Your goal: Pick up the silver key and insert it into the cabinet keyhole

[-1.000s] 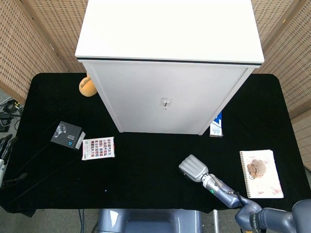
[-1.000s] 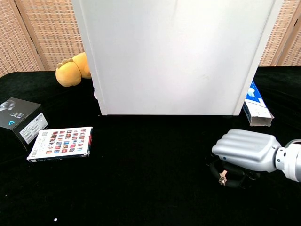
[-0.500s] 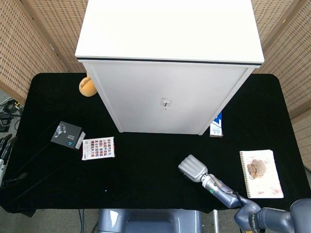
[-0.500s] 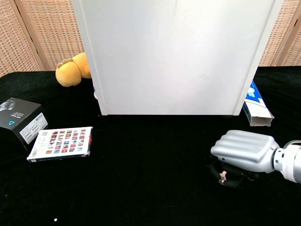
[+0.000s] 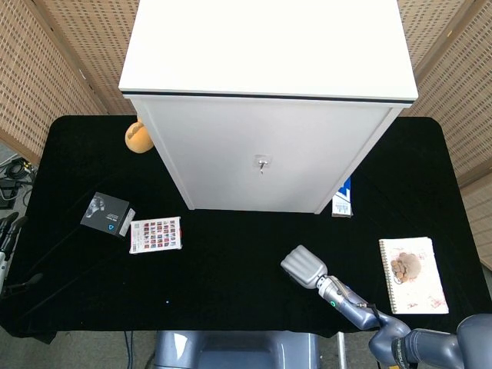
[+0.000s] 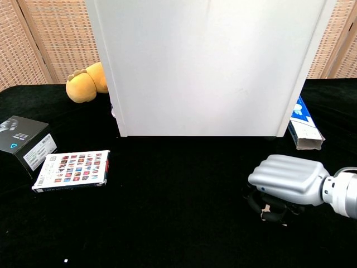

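My right hand point(image 6: 290, 180) lies palm down low over the black table at the front right; it also shows in the head view as the right hand point(image 5: 304, 267). Its dark fingers curl under the palm and pinch a small pale piece, the silver key point(image 6: 268, 210), right at the cloth. Most of the key is hidden by the fingers. The white cabinet point(image 5: 265, 154) stands at the back centre, its keyhole point(image 5: 262, 163) in the middle of the front face with a small metal piece showing there. At the far left edge only a sliver of my left hand point(image 5: 8, 231) shows.
A colourful card pack point(image 5: 155, 234) and a dark box point(image 5: 107, 213) lie front left. A yellow plush point(image 5: 137, 137) sits beside the cabinet's left side. A blue-white carton point(image 5: 344, 197) leans at its right corner. A notebook point(image 5: 413, 274) lies at the right.
My right hand has barely moved, with the pale key shifting slightly under its fingers. Nothing else moved.
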### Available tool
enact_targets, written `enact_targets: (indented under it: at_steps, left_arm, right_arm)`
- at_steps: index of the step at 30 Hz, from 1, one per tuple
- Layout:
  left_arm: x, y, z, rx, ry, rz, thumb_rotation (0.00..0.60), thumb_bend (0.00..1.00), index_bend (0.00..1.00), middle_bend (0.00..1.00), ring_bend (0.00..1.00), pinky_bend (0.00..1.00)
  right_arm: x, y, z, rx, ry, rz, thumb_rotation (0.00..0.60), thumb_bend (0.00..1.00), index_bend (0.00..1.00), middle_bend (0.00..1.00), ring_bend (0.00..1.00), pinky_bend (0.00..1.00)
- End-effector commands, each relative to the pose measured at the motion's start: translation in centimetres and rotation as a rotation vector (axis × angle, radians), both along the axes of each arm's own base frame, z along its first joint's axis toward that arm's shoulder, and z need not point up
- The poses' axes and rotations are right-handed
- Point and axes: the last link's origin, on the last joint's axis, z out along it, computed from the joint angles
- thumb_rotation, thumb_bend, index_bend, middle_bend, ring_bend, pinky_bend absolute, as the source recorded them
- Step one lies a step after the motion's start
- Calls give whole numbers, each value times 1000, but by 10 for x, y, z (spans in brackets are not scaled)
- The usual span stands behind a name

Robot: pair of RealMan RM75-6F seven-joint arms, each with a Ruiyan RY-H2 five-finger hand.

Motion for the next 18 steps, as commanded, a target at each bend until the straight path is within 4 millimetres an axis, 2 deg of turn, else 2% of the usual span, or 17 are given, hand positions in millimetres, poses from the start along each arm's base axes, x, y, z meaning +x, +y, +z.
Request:
enact_targets:
  at_steps: [1, 11, 18]
  left_arm:
    - [0, 0, 0, 0, 0, 0, 600, 0, 0, 0, 0, 0]
    - [0, 1, 0, -1, 1, 6, 600, 0, 0, 0, 0, 0]
    - [0, 0, -1, -3, 2, 5, 600, 0, 0, 0, 0, 0]
  right_arm:
    - [0, 0, 0, -1, -1, -1, 600, 587, 612, 873, 874, 1000]
    - [9, 0, 10, -13, -47, 4, 600, 587, 622, 873, 874, 1000]
    - [28, 2, 33, -36, -111, 41, 600, 589, 622, 873, 874, 1000]
